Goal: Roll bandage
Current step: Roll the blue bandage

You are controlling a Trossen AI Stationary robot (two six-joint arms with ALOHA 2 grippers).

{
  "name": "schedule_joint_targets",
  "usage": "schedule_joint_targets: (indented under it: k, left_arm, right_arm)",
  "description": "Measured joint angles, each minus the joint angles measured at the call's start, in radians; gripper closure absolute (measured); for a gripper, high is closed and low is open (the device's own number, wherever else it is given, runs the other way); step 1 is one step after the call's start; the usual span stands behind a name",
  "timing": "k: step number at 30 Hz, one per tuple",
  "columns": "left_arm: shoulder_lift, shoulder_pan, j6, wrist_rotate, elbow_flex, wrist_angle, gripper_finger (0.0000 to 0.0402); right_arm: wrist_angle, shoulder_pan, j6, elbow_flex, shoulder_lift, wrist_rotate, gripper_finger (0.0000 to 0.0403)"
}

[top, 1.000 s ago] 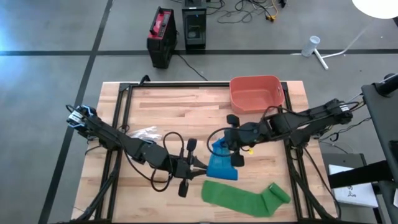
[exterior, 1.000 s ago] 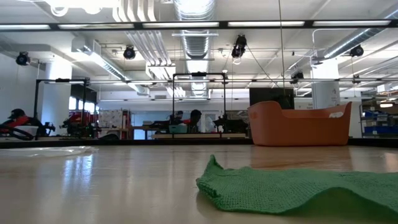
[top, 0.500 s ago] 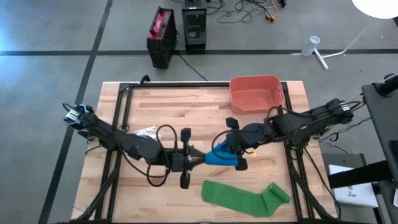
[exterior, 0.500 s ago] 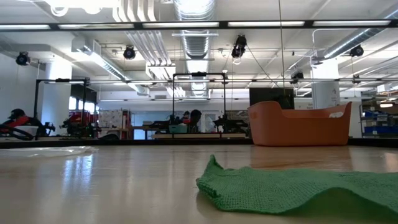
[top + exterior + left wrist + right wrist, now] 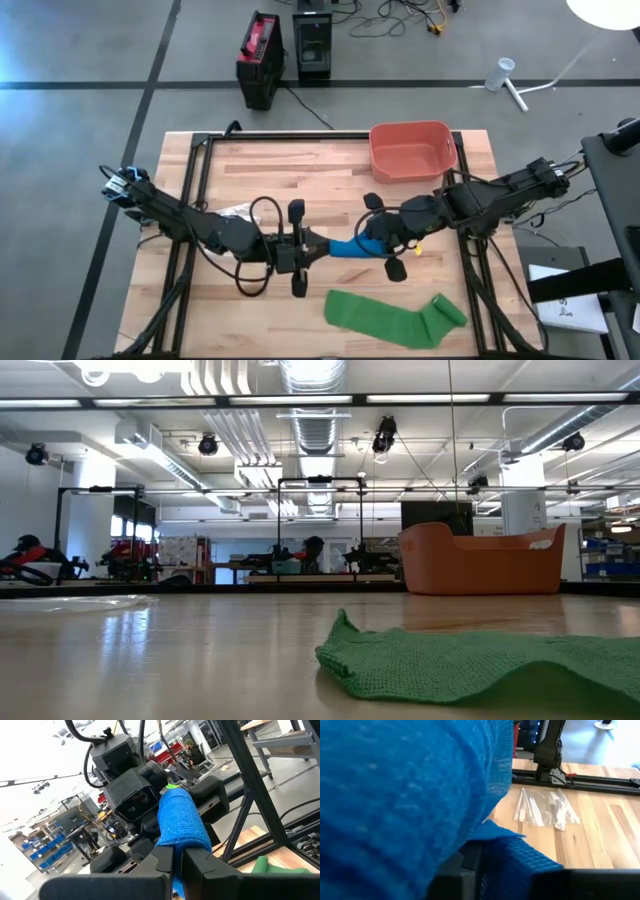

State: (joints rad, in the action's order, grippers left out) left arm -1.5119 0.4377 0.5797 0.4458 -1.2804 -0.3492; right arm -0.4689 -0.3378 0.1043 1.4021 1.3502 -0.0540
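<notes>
In the low view, a green bandage (image 5: 480,665) lies flat on the table (image 5: 150,650) at the lower right of the frame, the nearest object to the camera. In the high view it occupies the lower centre-right (image 5: 395,318), with one end partly rolled.

Above it in the high view, at frame centre, a blue bandage (image 5: 350,249) is suspended between both grippers. The left gripper (image 5: 312,249) reaches in from the left, its fingers together and clamped on one end of the blue bandage. In the left wrist view the two dark fingers (image 5: 165,857) pinch the fabric tail at lower centre, and the rolled part (image 5: 181,822) rises above them at mid-frame.

The right gripper (image 5: 377,240) meets the roll from the right. The blue fabric (image 5: 405,795) fills most of the right wrist view; these fingers are slightly apart, but whether they are moving cannot be told.

A clear plastic wrapper (image 5: 236,212) lies on the table left of centre, just above the left arm; it also appears at upper right in the right wrist view (image 5: 545,809).

Farthest, an orange bin (image 5: 410,150) stands at the upper centre-right of the table in the high view, and at right of mid-frame in the low view (image 5: 480,560).
</notes>
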Motion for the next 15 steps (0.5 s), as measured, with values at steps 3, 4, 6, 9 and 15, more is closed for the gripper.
schedule_joint_targets:
  k: [3,4,6,9,15]
  left_arm:
    - [0.0,0.0,0.0,0.0,0.0,-0.003,0.0397]
    - [0.0,0.0,0.0,0.0,0.0,-0.005,0.0397]
    - [0.0,0.0,-0.001,0.0,0.0,-0.007,0.0397]
    - [0.005,0.011,0.002,0.005,0.0,-0.007,0.0397]
    - [0.021,0.027,0.025,0.007,-0.003,-0.015,0.0397]
  right_arm:
    - [0.032,0.0,-0.01,0.0,0.0,0.0,0.0317]
    - [0.046,-0.001,-0.011,0.0,0.0,0.0,0.0309]
    - [0.072,-0.002,-0.01,0.0,0.0,0.0,0.0296]
    - [0.093,-0.004,-0.009,-0.001,-0.008,-0.002,0.0281]
    - [0.121,-0.005,0.04,-0.001,-0.016,-0.024,0.0254]
